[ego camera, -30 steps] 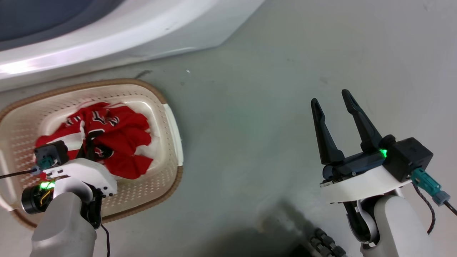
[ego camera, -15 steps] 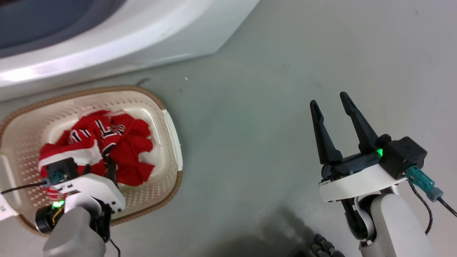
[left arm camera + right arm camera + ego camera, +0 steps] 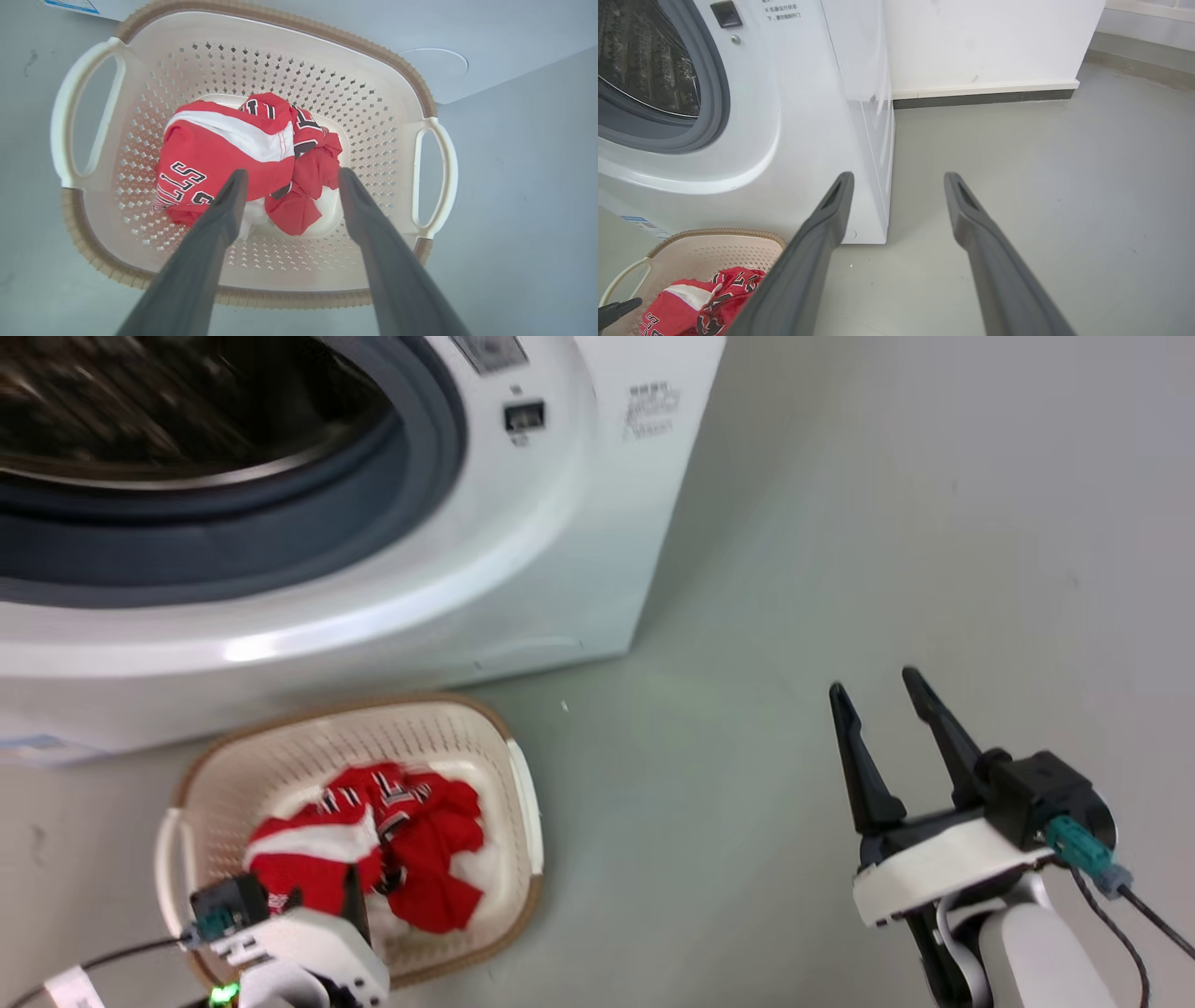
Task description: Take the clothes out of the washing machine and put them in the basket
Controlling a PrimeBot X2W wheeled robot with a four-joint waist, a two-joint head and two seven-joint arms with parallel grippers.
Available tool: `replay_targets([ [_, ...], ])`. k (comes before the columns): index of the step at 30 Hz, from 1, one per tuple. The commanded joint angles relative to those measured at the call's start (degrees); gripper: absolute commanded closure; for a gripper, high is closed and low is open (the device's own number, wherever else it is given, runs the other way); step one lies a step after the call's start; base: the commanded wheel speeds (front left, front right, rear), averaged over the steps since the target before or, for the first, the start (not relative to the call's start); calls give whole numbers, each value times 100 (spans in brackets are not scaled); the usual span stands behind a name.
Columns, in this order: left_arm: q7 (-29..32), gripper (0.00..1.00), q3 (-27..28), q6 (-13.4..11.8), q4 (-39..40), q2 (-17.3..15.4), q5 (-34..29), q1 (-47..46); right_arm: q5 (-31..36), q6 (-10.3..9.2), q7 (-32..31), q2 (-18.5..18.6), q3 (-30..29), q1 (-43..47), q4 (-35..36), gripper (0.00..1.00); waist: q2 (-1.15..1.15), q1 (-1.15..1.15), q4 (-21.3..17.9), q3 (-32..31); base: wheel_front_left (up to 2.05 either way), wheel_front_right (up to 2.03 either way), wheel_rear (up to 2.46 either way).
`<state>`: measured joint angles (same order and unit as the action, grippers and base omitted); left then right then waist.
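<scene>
A grey-green floor is recorded, bounded by a white wall and dark skirting in the right wrist view. The washing machine stands on the floor with its porthole uncovered. The basket is set on the floor close against the foot of the machine's front. The clothes lie as a red and white bundle on the basket's base, inside the rim, with nothing draped over the side.

Change noted: half a second ago the left end effector was sunk among the clothes, and it is now drawn back toward the basket's near rim. Its fingers are spread, and in the left wrist view no fabric is held between them. The bundle has been let go and has settled. Whether the tips still brush the cloth cannot be told.

The head view has also shifted as a whole, and much more of the machine is now shown. This is put down to the camera rising, not to the basket being moved.

The right end effector is held over bare floor, well apart from the basket, with fingers parted and empty, as it was before.

The placing step is judged complete. In the visible part of the drum no red cloth is seen (the image there is blurred and the drum's far side is hidden). A look inside is advised before the task is signed off.
</scene>
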<state>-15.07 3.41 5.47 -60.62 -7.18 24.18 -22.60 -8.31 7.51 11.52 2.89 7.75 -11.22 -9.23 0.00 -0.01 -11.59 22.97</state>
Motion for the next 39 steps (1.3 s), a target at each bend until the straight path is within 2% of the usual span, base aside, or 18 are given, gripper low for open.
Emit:
replay_targets([
  [1,-15,0,31,-23,101,52,-68,200,42,-4,-39,-4,-54,151,28,0,0,1,315,-641,0,0,0],
  [7,-15,0,103,-36,770,219,-382,677,123,-4,-200,-5,-228,477,151,0,0,1,580,-1120,0,0,0],
  [15,-14,0,141,-13,2111,343,-866,1078,211,-4,-348,-6,-389,798,298,0,0,1,883,-1601,0,0,0],
  [26,-16,0,-78,-57,4205,305,-1689,1532,272,-4,-504,-6,-521,1176,472,0,0,1,982,-2159,0,0,0],
  [32,-8,0,-177,-142,4768,245,-1886,1838,277,-4,-522,-6,-594,1350,549,0,0,1,1024,-2368,0,0,0],
  [39,338,0,-213,-229,5300,177,-1893,2386,304,-4,-542,-6,-614,1538,612,0,0,1,1052,-2525,0,0,0],
])
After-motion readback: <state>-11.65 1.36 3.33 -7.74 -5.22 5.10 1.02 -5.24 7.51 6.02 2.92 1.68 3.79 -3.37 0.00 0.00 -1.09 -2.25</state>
